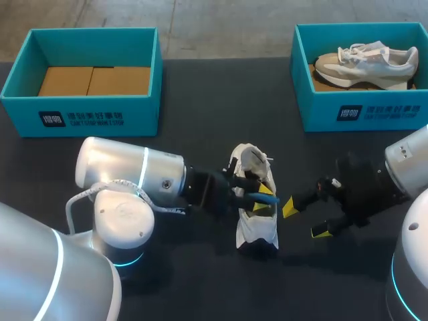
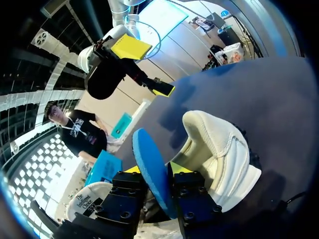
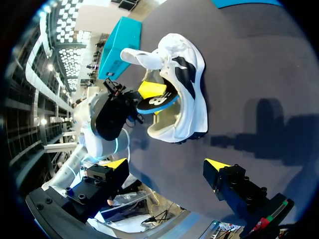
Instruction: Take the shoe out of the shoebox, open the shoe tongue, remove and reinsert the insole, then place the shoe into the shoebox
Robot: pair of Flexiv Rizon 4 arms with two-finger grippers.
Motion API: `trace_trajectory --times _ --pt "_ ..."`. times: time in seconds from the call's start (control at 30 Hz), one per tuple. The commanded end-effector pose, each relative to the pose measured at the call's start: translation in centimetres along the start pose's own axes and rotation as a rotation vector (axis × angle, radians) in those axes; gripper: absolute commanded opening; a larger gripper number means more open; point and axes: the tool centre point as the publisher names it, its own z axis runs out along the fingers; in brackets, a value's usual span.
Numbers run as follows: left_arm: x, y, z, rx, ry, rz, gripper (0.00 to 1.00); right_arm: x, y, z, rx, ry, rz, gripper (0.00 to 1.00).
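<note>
Centrally, shoe point(image 1: 257, 227) on dark table point(image 1: 214, 100); left shoebox point(image 1: 87, 117), right shoebox point(image 1: 374, 114) behind.

At the middle of our table point(image 1: 200, 100) lies a shoe point(image 1: 256, 231). Our left gripper point(image 1: 263, 198) comes in from its 9 o'clock and clamps the insole point(image 1: 249, 196) over the shoe's opening. Our right gripper point(image 1: 305, 220) sits apart at 3 o'clock, fingers spread. One shoebox point(image 1: 144, 114) stands at 11 o'clock, and another shoebox point(image 1: 401, 115) at 1 o'clock holds a second shoe point(image 1: 366, 61).
</note>
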Motion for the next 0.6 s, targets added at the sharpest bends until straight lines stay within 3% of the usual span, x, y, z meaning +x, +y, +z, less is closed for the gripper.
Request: trace_trajectory --times 0.03,0.23,0.5,0.6 --pt "0.3 -0.8 -1.0 0.005 -0.011 0.004 0.24 0.1 -0.1 0.1 -0.002 -0.004 0.002 1.00" --pt "0.3 -1.4 -1.5 0.013 -0.016 0.002 0.11 0.1 -0.1 0.1 -0.002 -0.004 0.002 1.00" --pt "0.7 -1.9 -1.7 0.017 -0.004 -0.006 0.27 0.1 -0.1 0.1 -0.002 -0.004 0.002 1.00" --pt "0.7 -2.0 -1.6 0.018 -0.004 -0.007 0.27 0.1 -0.1 0.1 -0.002 -0.004 0.002 1.00"
